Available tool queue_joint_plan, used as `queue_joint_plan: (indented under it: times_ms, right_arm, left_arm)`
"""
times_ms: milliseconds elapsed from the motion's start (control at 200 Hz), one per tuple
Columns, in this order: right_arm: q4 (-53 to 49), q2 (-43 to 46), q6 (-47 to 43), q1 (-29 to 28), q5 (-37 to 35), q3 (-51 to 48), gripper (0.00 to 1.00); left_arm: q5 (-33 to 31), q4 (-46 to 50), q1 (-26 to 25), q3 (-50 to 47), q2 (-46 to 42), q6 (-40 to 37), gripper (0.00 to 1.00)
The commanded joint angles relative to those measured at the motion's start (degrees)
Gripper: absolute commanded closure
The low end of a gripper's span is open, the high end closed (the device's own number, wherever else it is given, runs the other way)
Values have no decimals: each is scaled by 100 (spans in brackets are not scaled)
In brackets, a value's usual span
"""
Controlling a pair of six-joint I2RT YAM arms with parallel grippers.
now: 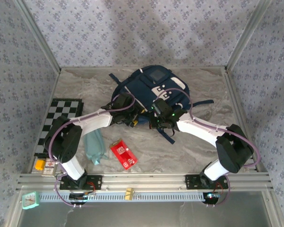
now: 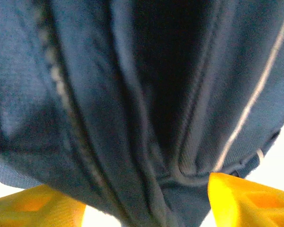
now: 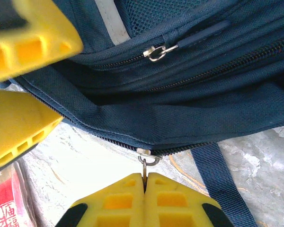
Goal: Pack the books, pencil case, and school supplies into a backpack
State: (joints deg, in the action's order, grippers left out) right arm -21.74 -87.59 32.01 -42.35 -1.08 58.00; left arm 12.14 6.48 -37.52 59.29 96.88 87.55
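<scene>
The navy backpack (image 1: pixel 154 87) lies at the middle back of the table, its opening toward the arms. My left gripper (image 1: pixel 128 117) sits at its near left edge. In the left wrist view bunched backpack fabric (image 2: pixel 132 118) fills the gap between the yellow fingers (image 2: pixel 255 203) of the left gripper (image 2: pixel 146 196). My right gripper (image 3: pixel 145 178) is shut on the metal zipper pull (image 3: pixel 144 165) at the bag's near edge. The teal pencil case (image 1: pixel 93 146) and the red school supplies packet (image 1: pixel 123 153) lie on the table in front of the left arm. The books are out of view.
A black-and-white checkered board (image 1: pixel 61 118) lies at the left edge, with small items (image 1: pixel 43 165) near its front corner. A dark strap (image 3: pixel 217 179) trails from the bag onto the marble table (image 1: pixel 180 151). Patterned walls close in the back and both sides.
</scene>
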Motion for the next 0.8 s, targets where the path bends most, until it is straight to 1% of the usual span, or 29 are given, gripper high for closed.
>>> queue_joint_plan:
  times_ms: [0,95,135,225,285,330,450,525,555,610,655,710,795]
  right_arm:
    - [-300,39,60,-71,-235,107,100]
    - [-591,99,60,-64,-585,77,100]
    - [-769,121,86,-46,-675,50,100]
    - [-853,264,78,137,-671,-115,100]
    - [-865,410,67,294,-648,-268,100]
    - [-907,518,56,423,-682,-382,100]
    - [-1019,610,-25,1019,-737,-673,100]
    - [-1043,597,-80,1384,-759,-754,100]
    - [-1043,596,-93,1483,-870,-737,100]
    - [-1035,603,-130,1551,-913,-662,100]
    - [-918,624,-251,1540,-732,-578,100]
    - [-739,672,-339,1451,-359,-519,100]
    - [-647,742,-284,1216,-247,-414,100]
  left_arm:
    - [-272,156,9,227,154,98,49]
    - [-583,346,27,198,-28,-81,65]
    - [-670,492,57,219,-85,-184,74]
    - [-593,557,221,130,-177,-293,92]
    - [-557,497,327,-24,-283,-307,99]
    - [-565,469,391,-123,-386,-326,100]
    - [-516,500,589,-284,-599,-468,100]
    - [-516,513,632,-333,-715,-574,100]
    - [-514,554,636,-324,-737,-613,100]
    - [-500,586,624,-320,-771,-629,100]
    - [-501,579,599,-331,-789,-644,100]
    - [-500,582,563,-340,-808,-659,100]
    - [-477,559,522,-307,-831,-669,100]
